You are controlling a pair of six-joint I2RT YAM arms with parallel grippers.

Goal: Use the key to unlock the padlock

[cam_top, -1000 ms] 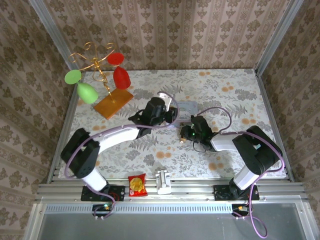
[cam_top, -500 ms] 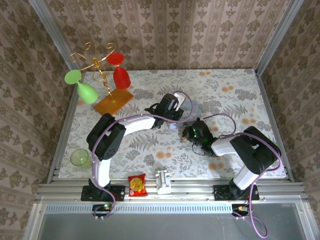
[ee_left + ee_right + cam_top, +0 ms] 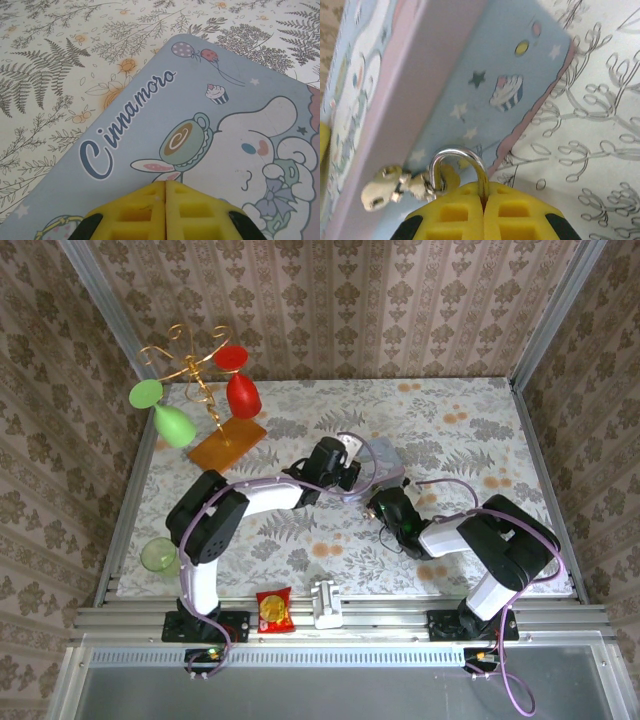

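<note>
Both end effectors pinched shut right at the blue tin

So the right end effector (image 3: 483,192) has its yellow pads squeezed together on the padlock (image 3: 455,149). Just the silver shackle pokes out of the seam, arching up against the side wall of the pale blue cartoon tin (image 3: 520,70), and the brass body is hidden. A knobby pale metal piece (image 3: 382,189) sits just beside the shackle on its left. Meanwhile the left end effector (image 3: 165,186) has its pads pressed flat together with nothing between them, over the tin's lid near the "Cinnamoro" lettering. The tin sits mid-tabletop (image 3: 470,430), with a stand of red and green glasses (image 3: 205,400) off at the far left corner.
</note>
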